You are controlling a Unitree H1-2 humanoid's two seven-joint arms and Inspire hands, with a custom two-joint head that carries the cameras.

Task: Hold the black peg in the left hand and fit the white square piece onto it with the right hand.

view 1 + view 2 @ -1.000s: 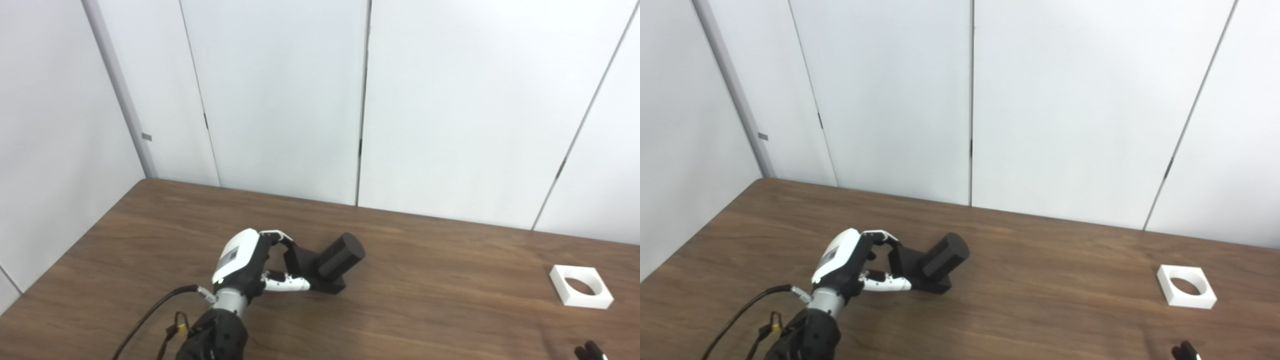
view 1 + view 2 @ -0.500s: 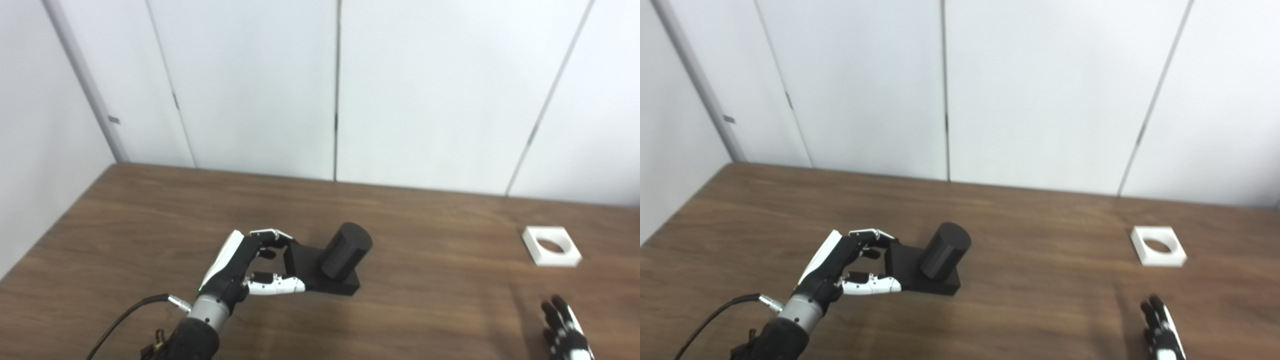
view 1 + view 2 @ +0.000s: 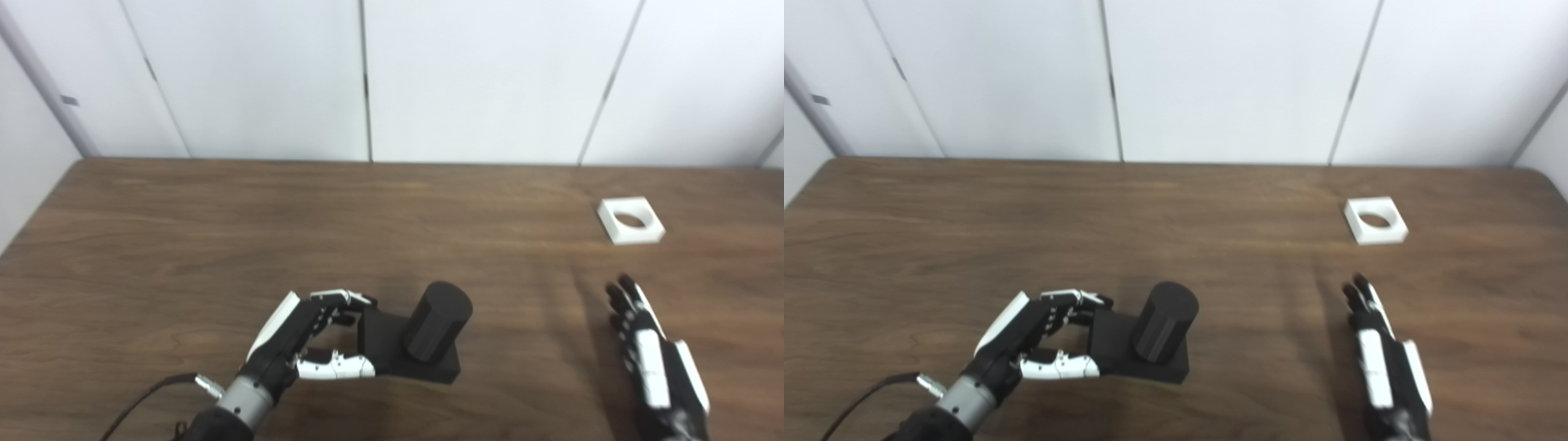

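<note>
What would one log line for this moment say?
left hand: shut on black peg base | right hand: open, short of white square piece | table

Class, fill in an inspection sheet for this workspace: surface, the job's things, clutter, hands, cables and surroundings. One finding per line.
Surface: brown wooden table.
Job's things: black peg upright on its flat black base; white square piece with a round hole lies flat, far right.
Clutter: nothing seen.
Hands: left hand grips the base's edge between fingers and thumb; right hand open, fingers extended toward the white piece, well short of it.
Cables: black cable at the left wrist.
Surroundings: plain white wall panels behind the table.
</note>
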